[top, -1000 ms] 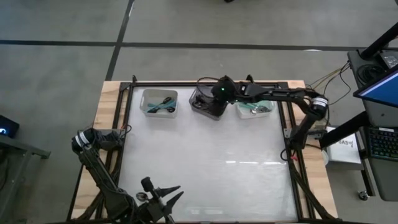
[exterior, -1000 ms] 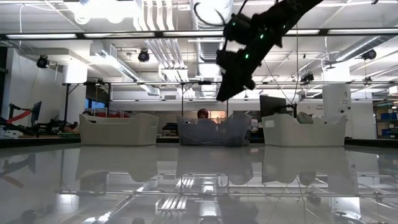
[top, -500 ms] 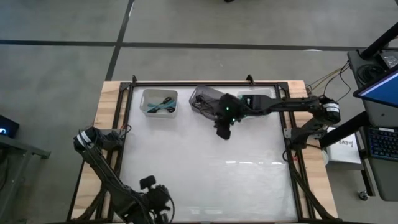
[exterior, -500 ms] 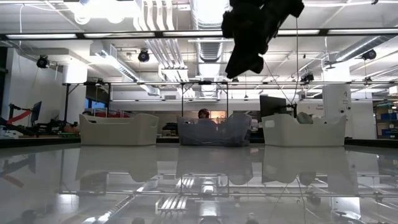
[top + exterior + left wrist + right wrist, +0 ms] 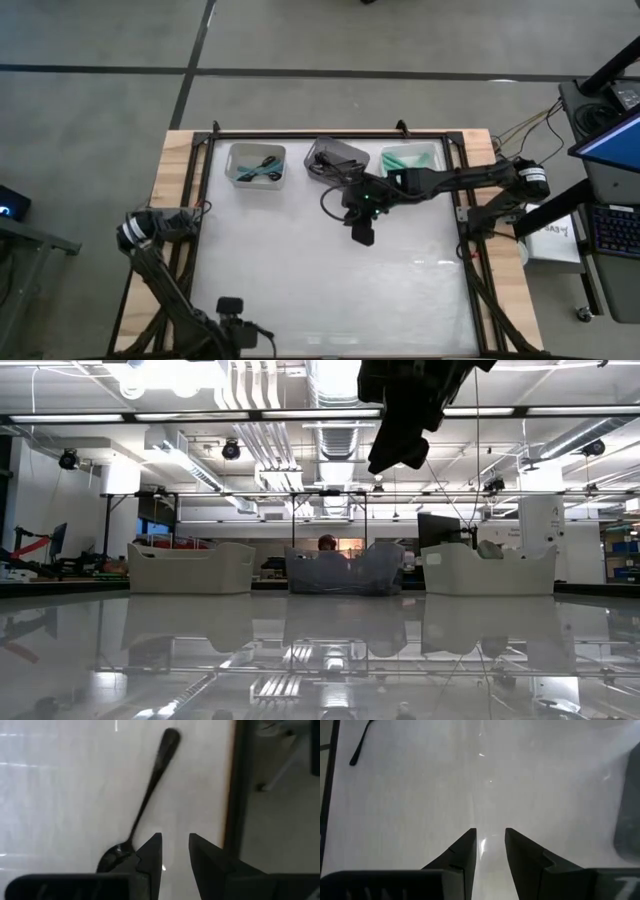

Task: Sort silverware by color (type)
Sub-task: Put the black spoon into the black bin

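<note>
A glossy black spoon (image 5: 145, 805) lies flat on the white table beside its dark frame; it also shows far off in the right wrist view (image 5: 362, 742). My left gripper (image 5: 175, 837), at the table's near left edge (image 5: 232, 315), points down over the spoon, open by a narrow gap with nothing in it. One finger (image 5: 150, 855) hides part of the spoon's bowl (image 5: 112, 860). My right gripper (image 5: 490, 831) hangs open over the table's middle (image 5: 362, 237), slanting down, with only bare table beneath it.
Three small bins stand along the far edge: the left one (image 5: 256, 165) holds black and teal things, the middle one (image 5: 335, 158) is dark, the right one (image 5: 412, 160) shows green inside. A dark frame (image 5: 240, 780) borders the table. A person (image 5: 326, 543) shows in the room behind.
My right gripper has come away from the middle bin toward the table's near edge, out over the middle. My left gripper has tipped from lying level to pointing straight down and has sunk toward the table at the near left edge.
</note>
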{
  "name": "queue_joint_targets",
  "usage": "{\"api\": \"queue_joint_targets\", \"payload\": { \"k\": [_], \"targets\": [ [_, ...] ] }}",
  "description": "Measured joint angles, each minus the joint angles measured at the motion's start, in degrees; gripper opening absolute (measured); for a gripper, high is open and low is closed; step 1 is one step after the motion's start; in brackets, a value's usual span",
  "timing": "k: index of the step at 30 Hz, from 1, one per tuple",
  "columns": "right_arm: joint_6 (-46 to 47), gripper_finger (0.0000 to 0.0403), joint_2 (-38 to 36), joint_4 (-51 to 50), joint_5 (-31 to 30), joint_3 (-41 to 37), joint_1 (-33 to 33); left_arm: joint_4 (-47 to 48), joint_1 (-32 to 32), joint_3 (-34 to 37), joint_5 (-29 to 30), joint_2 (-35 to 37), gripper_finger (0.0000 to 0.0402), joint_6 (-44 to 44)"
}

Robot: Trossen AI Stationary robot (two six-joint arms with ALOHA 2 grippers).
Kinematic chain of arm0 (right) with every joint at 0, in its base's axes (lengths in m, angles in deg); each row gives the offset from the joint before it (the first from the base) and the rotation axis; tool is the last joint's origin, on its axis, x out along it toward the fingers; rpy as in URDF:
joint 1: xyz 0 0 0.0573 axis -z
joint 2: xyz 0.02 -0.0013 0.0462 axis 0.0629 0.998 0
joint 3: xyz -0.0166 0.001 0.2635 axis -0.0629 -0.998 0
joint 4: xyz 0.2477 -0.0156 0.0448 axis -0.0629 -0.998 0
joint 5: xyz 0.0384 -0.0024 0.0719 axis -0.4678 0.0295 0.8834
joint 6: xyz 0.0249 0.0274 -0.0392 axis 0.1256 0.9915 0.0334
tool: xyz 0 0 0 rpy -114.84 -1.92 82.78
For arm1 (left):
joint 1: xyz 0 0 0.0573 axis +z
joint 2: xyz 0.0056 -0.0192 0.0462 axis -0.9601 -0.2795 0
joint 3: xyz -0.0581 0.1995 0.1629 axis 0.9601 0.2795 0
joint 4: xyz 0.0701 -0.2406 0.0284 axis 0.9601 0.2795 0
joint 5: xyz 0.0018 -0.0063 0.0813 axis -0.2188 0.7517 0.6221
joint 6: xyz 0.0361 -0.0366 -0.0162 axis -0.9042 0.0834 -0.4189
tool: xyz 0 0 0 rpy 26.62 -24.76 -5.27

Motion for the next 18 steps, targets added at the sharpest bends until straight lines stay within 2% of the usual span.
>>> {"api": "queue_joint_targets", "payload": {
  "k": [7, 18],
  "targets": [
    [-0.3, 0.0093, 0.0, 0.0, -0.1, 0.0, 0.0, -1.1, 0.3, 3.7, 0.0, -0.6, 0.008, -1.3],
    [-1.1, 0.0091, 0.0, 0.0, -0.1, 0.0, 0.0, -8.3, 2.6, 10.5, -0.1, -0.6, 0.008, -4.1]
  ]
}}
